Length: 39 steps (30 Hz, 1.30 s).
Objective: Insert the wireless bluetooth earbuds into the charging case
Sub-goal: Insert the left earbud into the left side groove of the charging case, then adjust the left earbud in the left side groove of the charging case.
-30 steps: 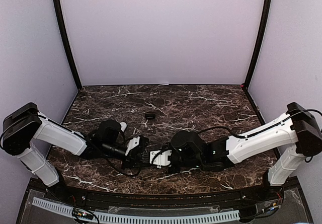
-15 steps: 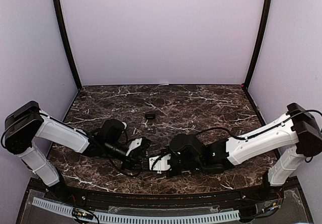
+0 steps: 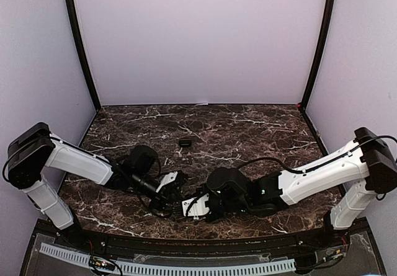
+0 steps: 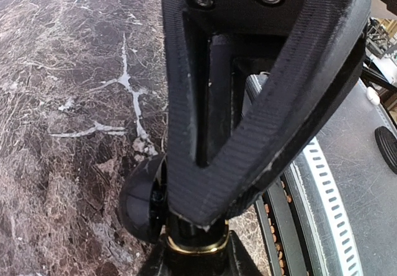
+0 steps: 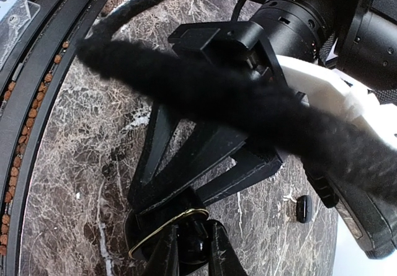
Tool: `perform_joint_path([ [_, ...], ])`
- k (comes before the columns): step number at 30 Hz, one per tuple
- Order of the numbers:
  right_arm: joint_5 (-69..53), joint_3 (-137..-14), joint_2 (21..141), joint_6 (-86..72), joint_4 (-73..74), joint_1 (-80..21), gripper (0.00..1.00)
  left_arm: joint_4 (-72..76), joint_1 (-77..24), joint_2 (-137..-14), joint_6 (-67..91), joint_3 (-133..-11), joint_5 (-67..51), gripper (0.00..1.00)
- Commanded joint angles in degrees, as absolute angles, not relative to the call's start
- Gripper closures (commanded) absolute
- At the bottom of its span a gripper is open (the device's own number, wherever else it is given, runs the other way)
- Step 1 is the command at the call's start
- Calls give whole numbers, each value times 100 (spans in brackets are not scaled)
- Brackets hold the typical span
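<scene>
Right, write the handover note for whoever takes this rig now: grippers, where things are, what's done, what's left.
Left gripper: shut on the black charging case, near the front edge of the table.
Right gripper: shut on a small glossy piece, seemingly a black earbud, right at the case's gold rim.
Elsewhere: one small dark piece lies loose farther back; too small to identify.
Done: case and bud brought together; no bud visibly seated.
Left: press this bud home, then fetch the others. No other buds clearly in view.
</scene>
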<state>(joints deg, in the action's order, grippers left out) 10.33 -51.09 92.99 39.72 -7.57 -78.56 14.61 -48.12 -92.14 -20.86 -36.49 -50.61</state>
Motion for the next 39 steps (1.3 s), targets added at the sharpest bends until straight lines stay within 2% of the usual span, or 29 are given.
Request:
perform_joint_path([
  [1,832,-5374,9449,4037,-725,-7917,96,1451,-4931,-9026,-2555,-3938,-5451,92],
  [6,756,-5464,9534,4055,-633,-7910,93,1224,-4948,-9076,-2718,-4101,-5451,92],
  [14,546,-5429,9251,3944,-429,-7910,79,1244,-4953,-9052,-2754,-4074,-5410,92],
  [18,376,-5344,8982,3882,-393,-7912,61,1409,-4949,-9039,-2673,-3980,-5415,93],
  [21,313,-5333,8873,3847,-318,-7906,54,1448,-4948,-9021,-2672,-3965,-5365,93],
  [31,238,-5368,8630,3627,-19,-7898,54,1976,-4928,-8932,-2487,-3783,-5194,94],
  [39,-191,-4406,7597,2619,-1218,-7507,54,3682,-4839,-8767,-1690,-3140,-4665,93],
])
